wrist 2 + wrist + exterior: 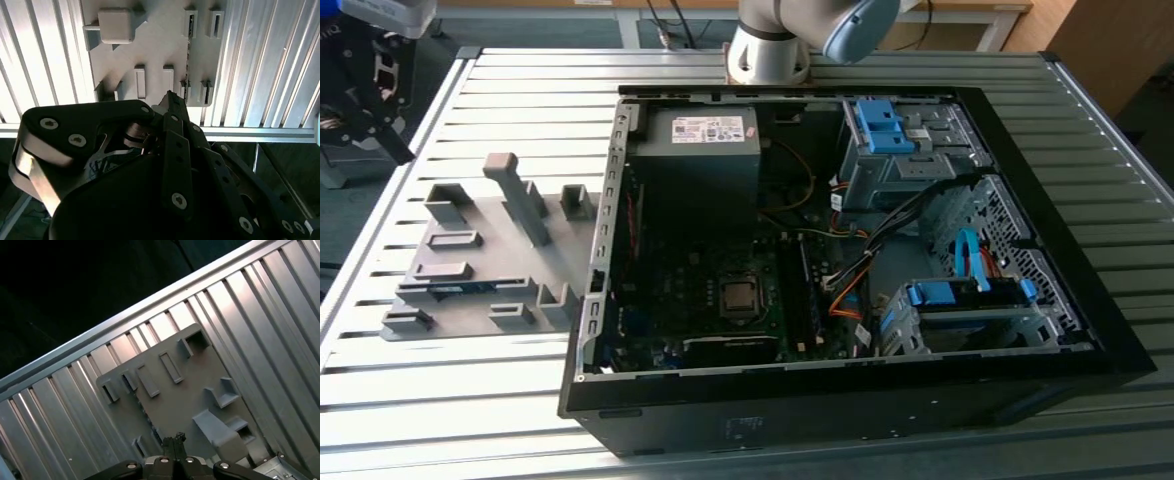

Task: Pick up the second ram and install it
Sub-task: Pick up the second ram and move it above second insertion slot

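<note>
In the exterior view the arm (771,45) runs off the top edge, and I see just a blue sliver of the second ram (454,290) between the grey fixture blocks (520,205). In the first wrist view the bottom edge cuts off the gripper (173,441).

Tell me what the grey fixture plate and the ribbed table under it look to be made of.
Fixture plate: likely plastic, perhaps printed; uniform matte grey, blocky posts, no glare.
Table: apparently aluminium profile; silvery satin slats with bright streaks of reflected light.
</note>
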`<state>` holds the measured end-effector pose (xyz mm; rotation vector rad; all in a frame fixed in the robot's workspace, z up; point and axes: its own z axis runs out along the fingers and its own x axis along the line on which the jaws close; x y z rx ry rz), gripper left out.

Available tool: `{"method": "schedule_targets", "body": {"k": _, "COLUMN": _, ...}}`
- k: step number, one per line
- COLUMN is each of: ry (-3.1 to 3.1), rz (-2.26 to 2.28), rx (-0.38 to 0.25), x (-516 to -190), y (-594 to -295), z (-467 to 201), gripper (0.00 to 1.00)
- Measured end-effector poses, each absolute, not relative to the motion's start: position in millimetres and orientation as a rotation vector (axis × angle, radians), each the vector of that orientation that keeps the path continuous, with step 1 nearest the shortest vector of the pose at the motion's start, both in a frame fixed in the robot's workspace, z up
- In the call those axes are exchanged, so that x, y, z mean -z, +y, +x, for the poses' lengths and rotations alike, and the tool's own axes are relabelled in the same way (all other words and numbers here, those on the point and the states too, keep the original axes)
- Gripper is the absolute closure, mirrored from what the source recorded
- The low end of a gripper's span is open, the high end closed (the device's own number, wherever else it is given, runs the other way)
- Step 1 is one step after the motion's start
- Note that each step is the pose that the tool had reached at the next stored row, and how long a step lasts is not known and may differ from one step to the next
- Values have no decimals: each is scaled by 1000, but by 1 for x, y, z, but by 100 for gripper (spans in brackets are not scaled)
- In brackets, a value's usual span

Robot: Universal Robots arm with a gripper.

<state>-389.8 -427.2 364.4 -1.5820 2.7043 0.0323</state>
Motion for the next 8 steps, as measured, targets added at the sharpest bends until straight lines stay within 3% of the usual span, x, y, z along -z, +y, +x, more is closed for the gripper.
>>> {"method": "schedule_targets", "body": {"k": 8, "ry": 2608, "rz": -1739, "rx": -33, "x": -363, "y": -428, "z": -390, "gripper": 89}}
